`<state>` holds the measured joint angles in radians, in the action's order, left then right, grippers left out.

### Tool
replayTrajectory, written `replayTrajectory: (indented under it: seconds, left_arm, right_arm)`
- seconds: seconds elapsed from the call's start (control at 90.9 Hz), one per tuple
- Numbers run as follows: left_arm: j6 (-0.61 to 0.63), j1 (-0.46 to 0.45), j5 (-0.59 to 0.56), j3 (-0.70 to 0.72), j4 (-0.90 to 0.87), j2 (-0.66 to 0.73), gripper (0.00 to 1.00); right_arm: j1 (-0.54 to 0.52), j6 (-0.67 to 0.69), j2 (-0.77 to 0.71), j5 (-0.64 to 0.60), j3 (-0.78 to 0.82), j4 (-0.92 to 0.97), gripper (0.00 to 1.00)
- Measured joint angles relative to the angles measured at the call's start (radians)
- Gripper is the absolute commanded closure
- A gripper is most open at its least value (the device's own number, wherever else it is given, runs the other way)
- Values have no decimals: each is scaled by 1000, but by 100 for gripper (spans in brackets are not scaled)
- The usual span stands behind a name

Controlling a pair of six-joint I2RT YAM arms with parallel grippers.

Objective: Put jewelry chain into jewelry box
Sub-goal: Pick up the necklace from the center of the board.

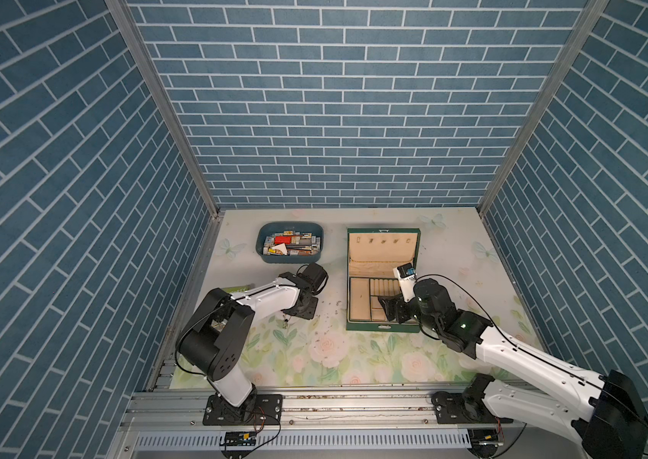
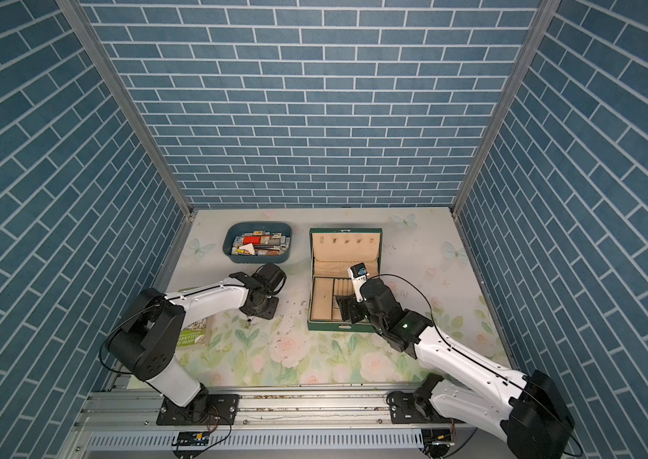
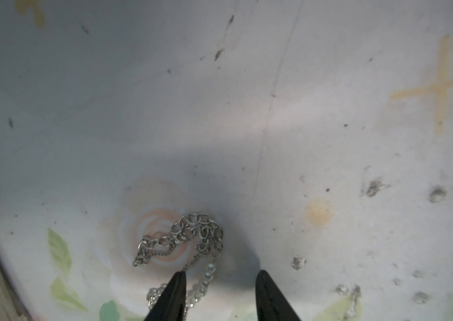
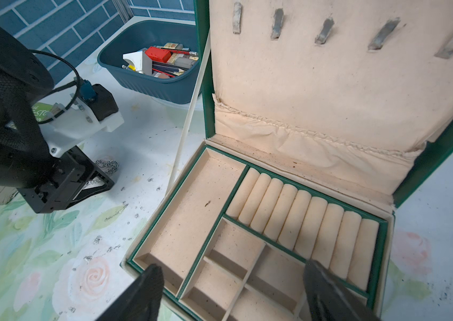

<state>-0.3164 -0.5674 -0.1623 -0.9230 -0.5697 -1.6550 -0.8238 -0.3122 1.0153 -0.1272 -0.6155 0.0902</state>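
Note:
The jewelry chain [image 3: 189, 236], thin pale metal links with a beaded strand, lies bunched on the floral mat. My left gripper [image 3: 221, 273] points down at it, partly open, with a gap between the black fingers. One fingertip [image 3: 179, 280] sits over a strand, and the beaded strand runs just inside it. The right wrist view shows a bit of chain [image 4: 108, 165] under the left gripper. The jewelry box [image 1: 382, 326] [image 4: 205, 111], dark green with beige lining, stands with its lid up. My right gripper [image 4: 233, 266] [image 1: 388, 310] hovers open over its small compartments, holding nothing.
A blue-teal tub [image 1: 290, 228] [image 4: 150, 86] of mixed small items stands behind the left arm. A green booklet [image 2: 191, 337] lies under the left arm's elbow. Dark specks dot the mat between the chain and the box. Brick-pattern walls enclose three sides.

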Motion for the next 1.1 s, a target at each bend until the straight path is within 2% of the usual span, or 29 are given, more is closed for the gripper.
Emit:
replayTrajectory:
  seconds: [0.121,0.308,0.44,0.561,0.748,0.836,0.913,1.045,1.1]
  left_arm:
    - [0,5,26,6,3,3,64]
    - [-2,6,42,21,10,14,63]
    - [-3,6,63,22,15,14,73]
    - [-10,-3,80,25,25,14,79]
    - [-14,-16,80,26,39,7,72]
    - [-16,-17,76,26,41,5,72]
    - [-19,-18,76,23,41,0,78]
    - [-23,-26,81,10,45,-16,99]
    - [-23,-29,74,7,50,-18,100]
  right_arm:
    - [0,0,0,0,0,0,17]
    - [0,0,0,0,0,0,16]
    - [0,0,0,0,0,0,16]
    - [0,0,0,0,0,0,16]
    - [0,0,0,0,0,0,16]
    - [0,0,0,0,0,0,16]
    - [0,0,0,-1,0,0,16]
    - [0,0,0,-1,0,0,16]
    - [0,0,0,-1,0,0,16]
